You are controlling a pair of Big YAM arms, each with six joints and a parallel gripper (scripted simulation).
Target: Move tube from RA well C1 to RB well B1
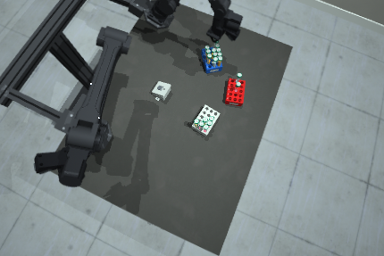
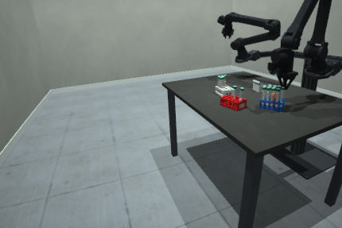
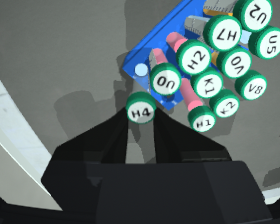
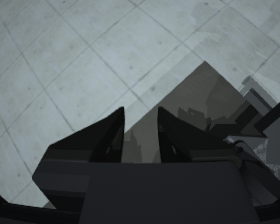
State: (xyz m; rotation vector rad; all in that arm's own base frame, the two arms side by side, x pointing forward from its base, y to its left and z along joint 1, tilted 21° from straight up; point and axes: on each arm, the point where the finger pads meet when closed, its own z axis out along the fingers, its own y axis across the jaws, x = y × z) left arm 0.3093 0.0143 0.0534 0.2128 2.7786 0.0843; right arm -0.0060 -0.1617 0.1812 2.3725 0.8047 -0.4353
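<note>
My left gripper pinches the H4 tube, apparently the one to move, beside the blue rack's corner; my right gripper hangs partly open, away from the racks.

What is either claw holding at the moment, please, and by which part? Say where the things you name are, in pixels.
The left claw (image 2: 285,86) (image 3: 140,113) grips the tube marked H4 (image 3: 141,107) at or just under its green cap; the right claw (image 2: 227,36) (image 4: 141,113) holds nothing.

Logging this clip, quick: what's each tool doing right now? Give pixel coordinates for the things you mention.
Left tool (image 2: 286,86) (image 3: 140,111): closed, holding the H4 tube (image 3: 140,108).
Right tool (image 2: 227,36) (image 4: 141,108): partly open, holding nothing.
</note>
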